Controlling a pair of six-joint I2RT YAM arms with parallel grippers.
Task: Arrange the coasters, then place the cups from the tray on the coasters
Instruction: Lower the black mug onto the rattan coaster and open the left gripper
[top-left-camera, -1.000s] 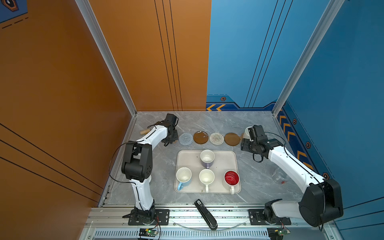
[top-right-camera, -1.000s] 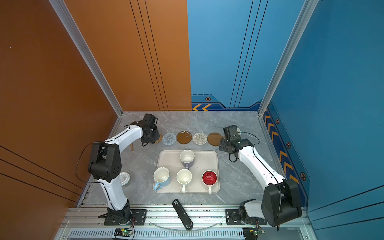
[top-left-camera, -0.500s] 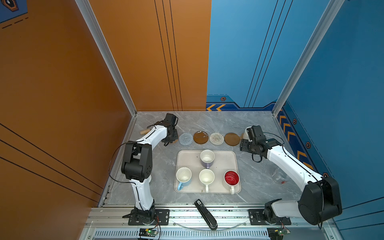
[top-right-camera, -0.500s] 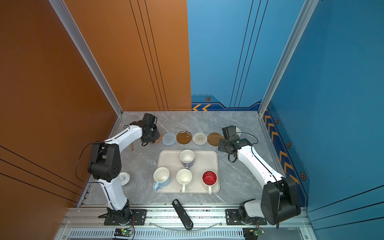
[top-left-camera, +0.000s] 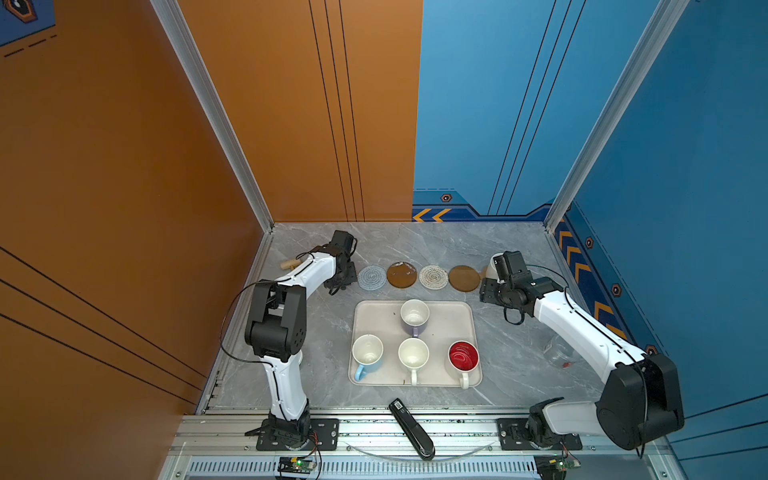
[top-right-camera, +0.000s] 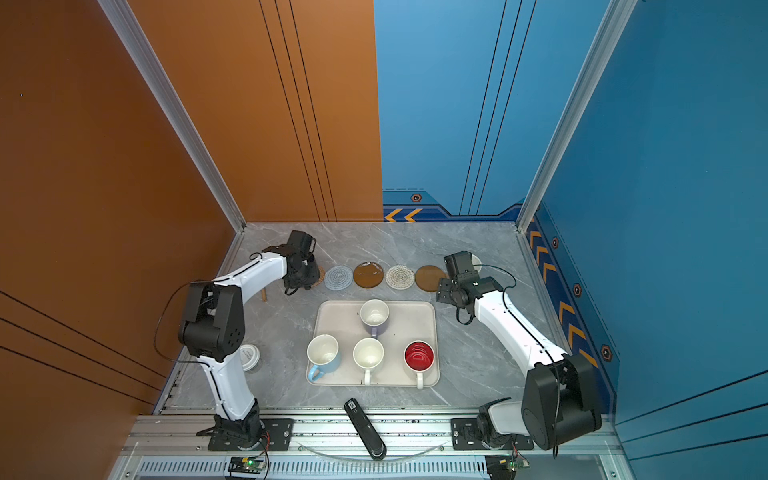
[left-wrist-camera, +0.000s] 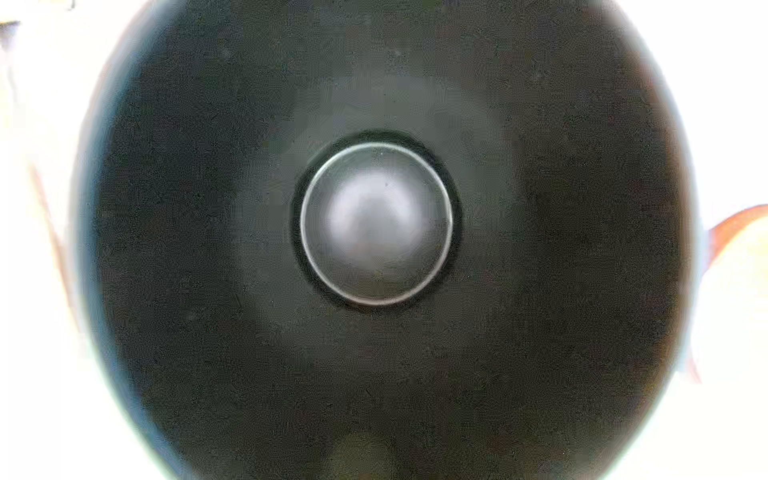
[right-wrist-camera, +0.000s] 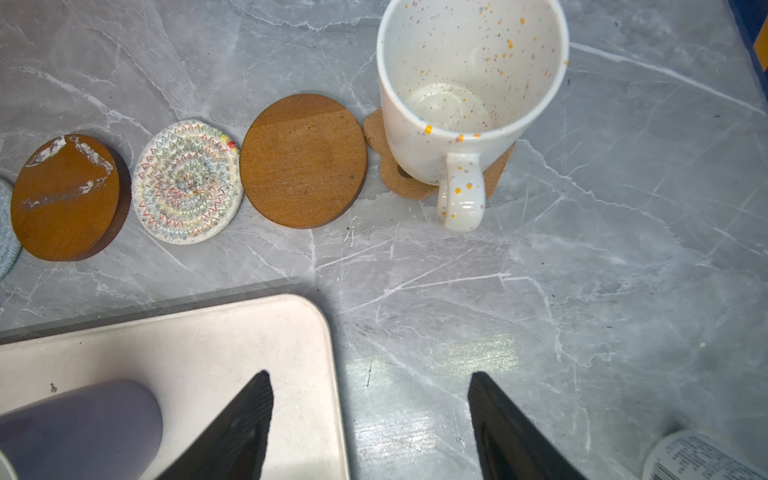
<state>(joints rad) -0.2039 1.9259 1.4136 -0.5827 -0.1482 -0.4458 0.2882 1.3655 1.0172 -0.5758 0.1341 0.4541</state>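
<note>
A: R gripper (right-wrist-camera: 370, 377) jaws wide apart, nothing between, hanging by the tray (top-left-camera: 374, 316) corner. Speckled mug (right-wrist-camera: 469, 83) sits on paw coaster (right-wrist-camera: 411, 189), right end of the row in both top views.

B: L gripper (top-right-camera: 300, 276)?

A: Over black mug (left-wrist-camera: 376, 224) at rattan coaster (top-right-camera: 320, 277), left end of row. Fingers hidden, can't tell if clamped or let go.

B: Step?

A: Prob. mug-placing, four mugs on tray. Next, I'd guess R goes for lavender mug (top-left-camera: 414, 318), nearest; needs a rim grip, then over to brown disc (top-left-camera: 464, 278).
</note>
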